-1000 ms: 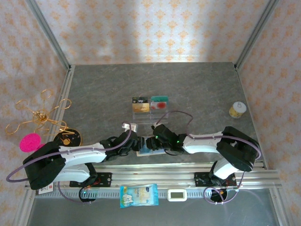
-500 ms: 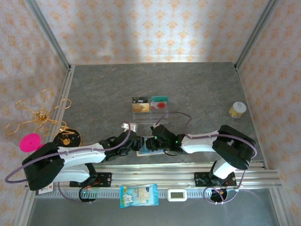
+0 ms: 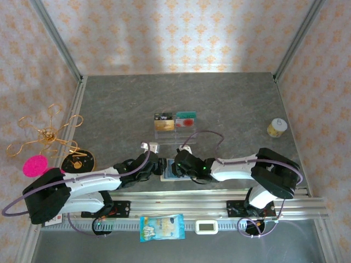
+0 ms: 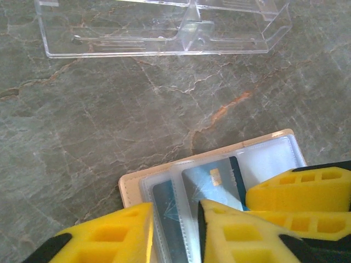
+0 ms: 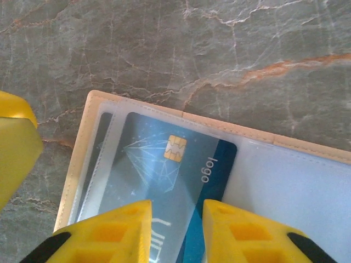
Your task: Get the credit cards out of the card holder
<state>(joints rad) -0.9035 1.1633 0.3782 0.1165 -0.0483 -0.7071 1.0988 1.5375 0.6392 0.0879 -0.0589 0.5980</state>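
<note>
Right gripper [image 3: 176, 165] has slid a little left along the near edge since a second ago and now sits over the tan leather folding card holder [image 3: 168, 175]. Left gripper [image 3: 156, 166] has barely shifted. The holder lies open and flat on the grey marbled table [image 3: 236, 109], just in front of the arm bases, between the two wrists.

We read this as the extraction step, not yet begun: no card has left its sleeve here. In the right wrist view the right gripper [image 5: 176, 219] is parted, jaws straddling the near end of a blue plastic chip card [image 5: 170, 159] under a clear pocket of the card holder [image 5: 285, 170]. Nothing is pinched. In the left wrist view the left gripper [image 4: 174, 219] is parted too, low over the sleeves and grasping nothing. It looks like a hold-down to us.

Next move, as we judge it: left pins the holder, right gets a fingertip on the card's edge and pulls along the sleeve opening. The plastic is thin and slick, so slip and holder drag are the risks.

Contents:
- **Holder pockets:** the blue card plus a darker card [image 4: 164, 204] in the neighbouring sleeve.
- **Clear acrylic tiered rack [image 3: 175, 130], further back:** gold and black cards [image 3: 163, 121] on its left side, teal-green and red cards [image 3: 185, 119] on its right.
</note>
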